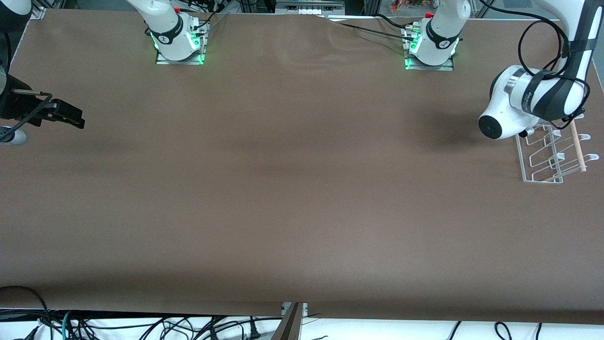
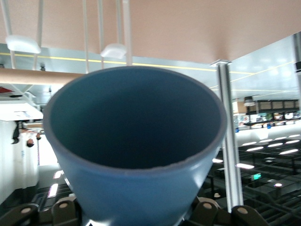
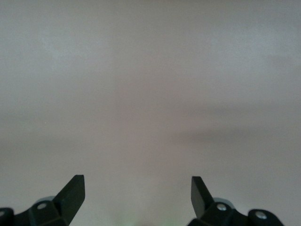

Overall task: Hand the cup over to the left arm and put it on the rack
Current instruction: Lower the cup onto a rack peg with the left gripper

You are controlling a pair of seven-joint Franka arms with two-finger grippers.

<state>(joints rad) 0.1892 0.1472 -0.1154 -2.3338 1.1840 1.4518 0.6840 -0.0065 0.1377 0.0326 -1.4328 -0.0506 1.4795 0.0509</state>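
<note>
Brown table (image 1: 283, 189), my left gripper (image 2: 136, 219) clamps the cup (image 2: 136, 141) over the rack (image 1: 549, 158), right gripper (image 3: 137, 193) wide open and empty; cup could clip a peg and slip.

The bench (image 1: 283, 189) lies open across the frame's middle; at the right edge the left arm (image 1: 524, 101) crowds the rack (image 1: 552, 156).

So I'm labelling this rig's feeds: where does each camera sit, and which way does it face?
Front view: high across the table, facing both bases; shows the right gripper over its own end, and the left arm's wrist above the rack.
Left wrist view: on the left arm, looking into the cup its shut left gripper holds, rack pegs close by.
Right wrist view: looks at bare table past open fingers.
Shared: front and left wrist views both show the rack.
</note>
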